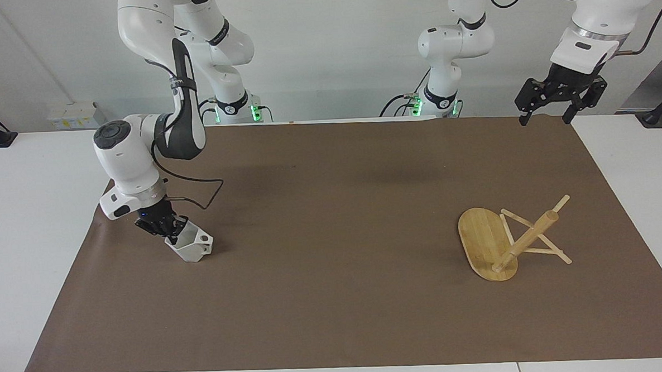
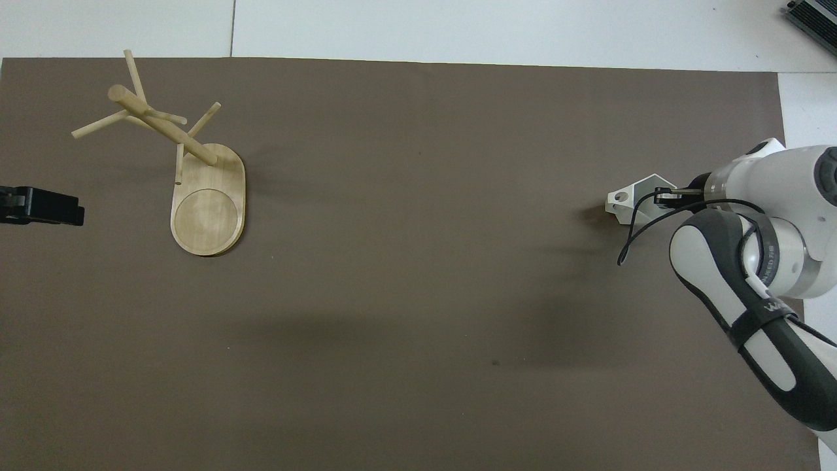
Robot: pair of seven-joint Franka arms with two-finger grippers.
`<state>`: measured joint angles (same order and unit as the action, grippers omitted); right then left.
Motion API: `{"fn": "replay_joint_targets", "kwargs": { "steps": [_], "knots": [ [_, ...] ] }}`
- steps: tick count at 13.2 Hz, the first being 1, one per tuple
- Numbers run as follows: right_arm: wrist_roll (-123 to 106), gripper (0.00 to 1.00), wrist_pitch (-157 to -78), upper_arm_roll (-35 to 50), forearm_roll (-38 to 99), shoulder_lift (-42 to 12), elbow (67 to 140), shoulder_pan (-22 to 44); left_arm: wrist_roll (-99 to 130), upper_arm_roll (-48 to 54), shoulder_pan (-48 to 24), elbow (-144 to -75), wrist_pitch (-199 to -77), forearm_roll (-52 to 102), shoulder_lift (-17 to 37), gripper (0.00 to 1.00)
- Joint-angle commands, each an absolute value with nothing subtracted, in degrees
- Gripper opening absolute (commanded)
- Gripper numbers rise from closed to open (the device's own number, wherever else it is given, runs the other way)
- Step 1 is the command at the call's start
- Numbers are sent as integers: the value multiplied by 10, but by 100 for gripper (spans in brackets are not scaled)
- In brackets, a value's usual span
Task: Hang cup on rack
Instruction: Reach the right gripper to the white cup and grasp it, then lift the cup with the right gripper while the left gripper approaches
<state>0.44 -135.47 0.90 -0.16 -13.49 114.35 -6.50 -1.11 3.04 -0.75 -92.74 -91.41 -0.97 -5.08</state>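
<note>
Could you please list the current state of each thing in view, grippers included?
Cup: on the mat at the right arm's end, tilted, its rim gripped.
Rack: upright on its oval base, pegs bare.
Right gripper: shut on the cup's rim.
Left gripper: open, waiting above the mat's edge at the left arm's end.
Mat: flat on the table.

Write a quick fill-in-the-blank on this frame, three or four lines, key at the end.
1. The right claw is shut on the rim of the white ____.
2. The rack stands at the ____ arm's end of the table.
3. The left claw waits raised with its fingers ____, holding nothing.
4. The cup and the rack both rest on a ____ mat.

Missing words: cup; left; open; brown
</note>
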Motion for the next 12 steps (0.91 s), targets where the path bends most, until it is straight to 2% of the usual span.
{"fn": "replay_joint_targets", "kwargs": {
  "steps": [1,5,10,12],
  "knots": [
    [11,0,-1287,21,-4,-124,1110,-65,-18,28,-9,-940,-911,-4,-62,100],
    [12,0,-1178,82,65,-104,1036,-65,-17,27,-9,-940,-909,-4,-62,100],
    [14,0,-1193,161,197,-100,1005,-63,-19,28,-9,-940,-911,-4,-62,100],
    [9,0,-1213,167,253,-100,1003,-48,-19,28,-9,-939,-912,-4,-62,100]
  ]
}}
